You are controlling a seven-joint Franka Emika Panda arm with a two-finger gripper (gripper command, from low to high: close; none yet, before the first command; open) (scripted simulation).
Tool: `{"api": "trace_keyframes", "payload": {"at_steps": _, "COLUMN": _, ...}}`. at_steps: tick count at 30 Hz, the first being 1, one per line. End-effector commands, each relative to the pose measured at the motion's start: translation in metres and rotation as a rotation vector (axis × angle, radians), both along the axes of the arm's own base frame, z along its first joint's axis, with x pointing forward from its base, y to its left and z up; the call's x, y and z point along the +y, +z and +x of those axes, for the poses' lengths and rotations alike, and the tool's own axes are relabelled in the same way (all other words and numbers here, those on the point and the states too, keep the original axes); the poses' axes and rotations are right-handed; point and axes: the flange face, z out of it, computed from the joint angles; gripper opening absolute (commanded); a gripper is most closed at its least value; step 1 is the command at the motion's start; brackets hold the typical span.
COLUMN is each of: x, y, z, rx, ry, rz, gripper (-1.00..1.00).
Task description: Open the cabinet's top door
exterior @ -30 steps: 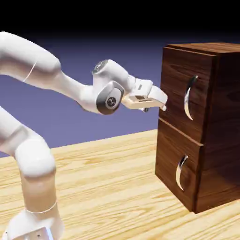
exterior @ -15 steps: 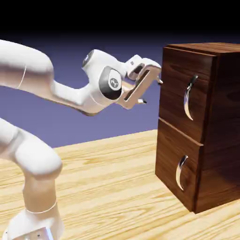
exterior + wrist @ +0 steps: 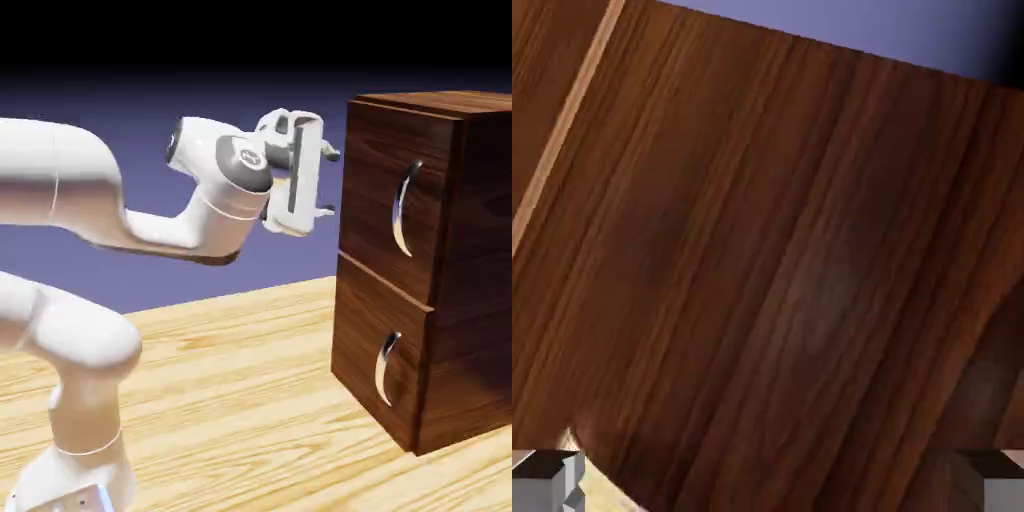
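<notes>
The cabinet (image 3: 440, 270) is a tall dark-brown wood box at the exterior view's right. Its top door (image 3: 375, 190) is the upper front panel, flush and closed, with a curved silver handle (image 3: 403, 210). My gripper (image 3: 328, 182) hovers just left of that panel's left edge, apart from it and well short of the handle. It is open, one finger above the other, with nothing between them. In the hand view dark wood (image 3: 782, 290) fills the picture, both grey fingertips (image 3: 547, 478) show far apart at the bottom edge, and the handle's tip shows beside the left one.
Below the top door sits the lower panel (image 3: 370, 350) with its own silver handle (image 3: 385, 367). The cabinet stands on a light wooden table (image 3: 230, 400). The white arm (image 3: 120, 215) reaches in from the left.
The hand has risen and rolled, so its fingers now stand one above the other instead of side by side. It stays just left of the top door. The jaws remain open.
</notes>
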Motion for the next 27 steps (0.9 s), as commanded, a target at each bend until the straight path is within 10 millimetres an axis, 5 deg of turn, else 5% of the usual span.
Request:
{"api": "trace_keyframes", "payload": {"at_steps": 1, "x": -0.003, "y": -0.001, "z": 0.0, "rx": -0.015, "ry": 0.013, "rz": -0.044, "gripper": 1.0}}
{"api": "trace_keyframes", "payload": {"at_steps": 25, "x": -0.072, "y": -0.072, "z": 0.042, "rx": -0.31, "ry": 0.177, "rz": -1.02, "gripper": 1.0}}
{"api": "trace_keyframes", "payload": {"at_steps": 27, "x": -0.071, "y": -0.072, "z": 0.062, "rx": -0.31, "ry": 0.177, "rz": -1.018, "gripper": 1.0}}
